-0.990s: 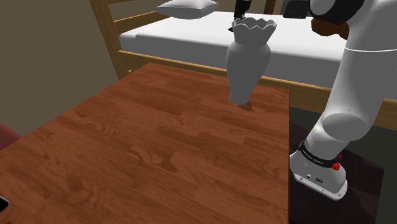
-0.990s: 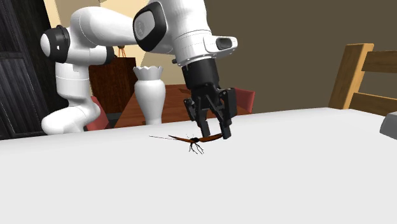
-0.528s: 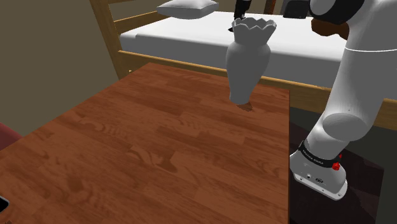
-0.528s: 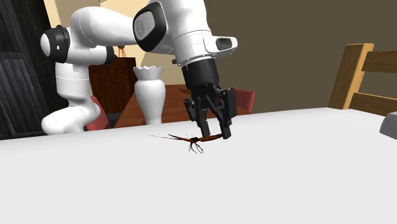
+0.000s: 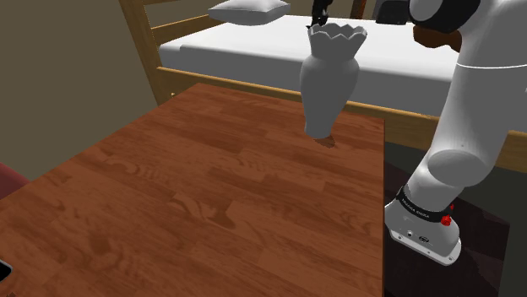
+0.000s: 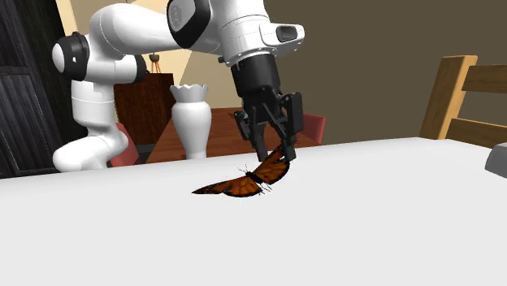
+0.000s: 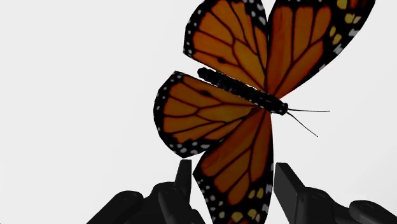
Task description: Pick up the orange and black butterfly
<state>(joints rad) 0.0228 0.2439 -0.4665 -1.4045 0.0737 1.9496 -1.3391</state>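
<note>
Butterfly (image 6: 244, 183) no longer flat on the bed (image 6: 366, 236). Half a sec ago it lay edge-on, a thin line w/ legs under it; now it's tipped up so both orange-and-black wings show. The jaws have risen a little and taken one wing w/ them. That wing runs up between the jaws, pinched near its tip. The body hangs just below them, and the far wing slopes down and away, its tip touching or nearly touching the bed; can't tell which.

Wrist view agrees: butterfly (image 7: 235, 108) straight ahead of the jaws, one wing reaching back between the two fingers (image 7: 289, 188), which stand close on either side, clamped on it as far as I can judge.

So: grasp made, lift begun, not done. The hold is on a thin wing, off the body, so it may swing or slip; a slow straight raise looks wise. White vase (image 6: 192, 122) stands well behind the jaws, no factor.
</note>
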